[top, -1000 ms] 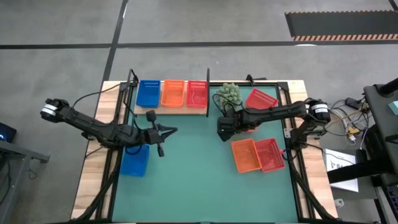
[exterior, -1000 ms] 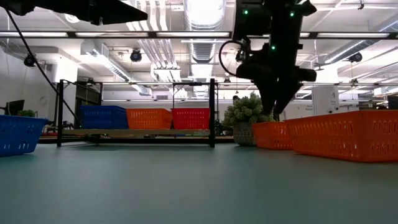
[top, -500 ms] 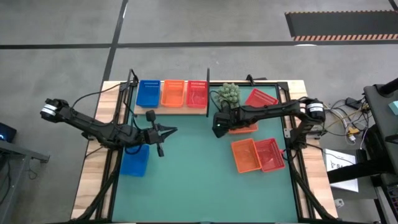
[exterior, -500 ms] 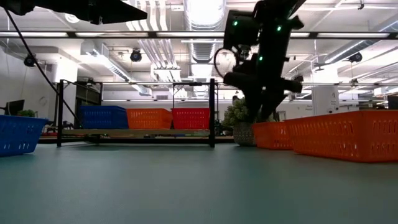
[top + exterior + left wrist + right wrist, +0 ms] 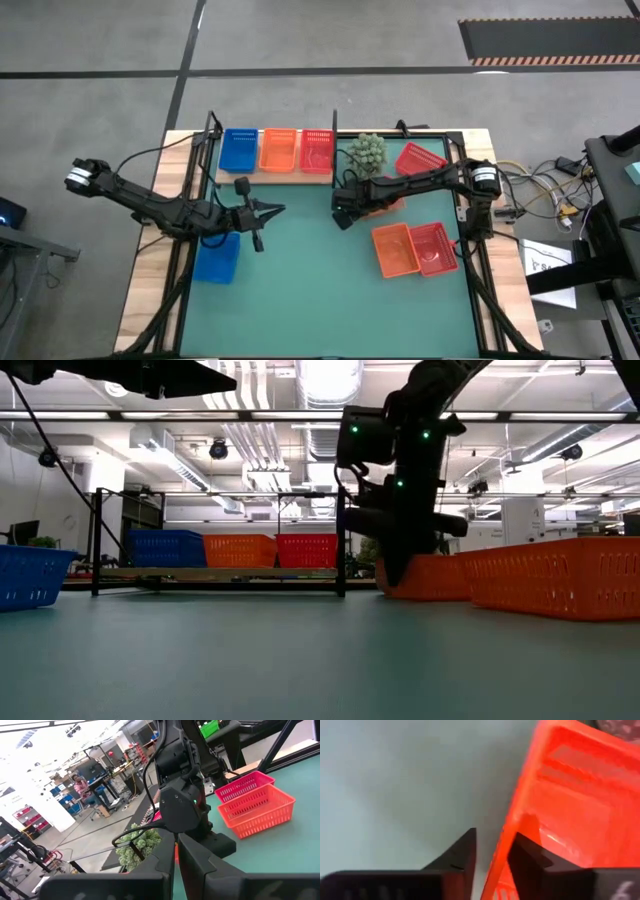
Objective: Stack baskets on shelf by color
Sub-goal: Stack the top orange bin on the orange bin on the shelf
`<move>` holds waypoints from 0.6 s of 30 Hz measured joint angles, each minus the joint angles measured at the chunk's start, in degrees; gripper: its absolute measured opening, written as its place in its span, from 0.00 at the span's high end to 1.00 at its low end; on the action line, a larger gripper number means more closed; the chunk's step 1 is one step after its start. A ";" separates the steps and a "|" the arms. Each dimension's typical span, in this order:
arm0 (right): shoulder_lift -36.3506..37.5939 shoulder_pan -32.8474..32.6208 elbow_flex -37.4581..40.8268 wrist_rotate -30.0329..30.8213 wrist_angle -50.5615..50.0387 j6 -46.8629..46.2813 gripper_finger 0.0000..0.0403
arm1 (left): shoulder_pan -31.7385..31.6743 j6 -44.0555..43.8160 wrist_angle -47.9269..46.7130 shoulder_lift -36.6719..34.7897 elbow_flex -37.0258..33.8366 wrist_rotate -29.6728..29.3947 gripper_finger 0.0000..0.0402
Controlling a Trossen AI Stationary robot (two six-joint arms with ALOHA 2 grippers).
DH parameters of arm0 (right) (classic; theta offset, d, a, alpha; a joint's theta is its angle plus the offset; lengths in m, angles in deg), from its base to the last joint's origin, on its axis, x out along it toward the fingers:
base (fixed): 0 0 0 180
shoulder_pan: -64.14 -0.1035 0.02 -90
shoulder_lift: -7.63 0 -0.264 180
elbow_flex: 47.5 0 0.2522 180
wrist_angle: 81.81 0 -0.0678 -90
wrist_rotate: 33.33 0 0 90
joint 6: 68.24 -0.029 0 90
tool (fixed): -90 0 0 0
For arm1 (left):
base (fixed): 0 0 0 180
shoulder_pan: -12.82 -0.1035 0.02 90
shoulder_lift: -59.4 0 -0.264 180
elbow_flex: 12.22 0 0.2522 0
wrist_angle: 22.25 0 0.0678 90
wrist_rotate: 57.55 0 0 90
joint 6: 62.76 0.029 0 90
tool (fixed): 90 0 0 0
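The shelf [image 5: 275, 172] holds one blue, one orange and one red basket. Five baskets remain loose on the surface [image 5: 300, 280]. The right end effector [image 5: 343, 209] straddles the near rim of an orange basket [image 5: 560, 815], one finger inside and one outside; full clamping cannot be confirmed. The shelf's black post [image 5: 333, 150] and the spiky plant [image 5: 366, 151] stand close beyond it. The left end effector [image 5: 272, 210], fingers pressed together, waits opposite; clear mat lies between.

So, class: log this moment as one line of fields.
right end effector: straddling orange basket wall | left end effector: shut, waiting mid-table | shelf: blue, orange, red baskets
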State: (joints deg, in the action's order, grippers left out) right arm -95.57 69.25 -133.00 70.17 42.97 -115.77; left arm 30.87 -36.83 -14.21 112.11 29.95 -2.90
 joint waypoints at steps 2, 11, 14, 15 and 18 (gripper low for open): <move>0.01 -0.22 -0.71 -0.78 -0.21 0.01 0.88 | 0.00 -0.01 0.02 0.00 0.00 0.00 0.98; 1.29 -5.57 -8.41 -18.27 -1.75 14.38 0.97 | -0.02 0.00 0.00 -0.02 0.00 0.00 0.98; 1.28 -9.50 -12.62 -23.15 -1.41 24.37 0.97 | 0.00 0.02 -0.45 -0.39 -0.11 0.02 0.98; 1.07 -10.85 -14.42 -23.19 -1.47 27.22 0.97 | 0.02 0.02 -0.46 -0.80 -0.33 0.04 0.98; 0.96 -14.04 -19.35 -22.55 -0.72 34.38 0.97 | 0.10 0.01 -0.74 -2.59 -1.01 0.36 0.98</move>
State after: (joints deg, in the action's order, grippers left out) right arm -94.60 55.21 -152.35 47.62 42.24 -81.38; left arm 30.97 -36.81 -14.95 109.52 28.94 -2.55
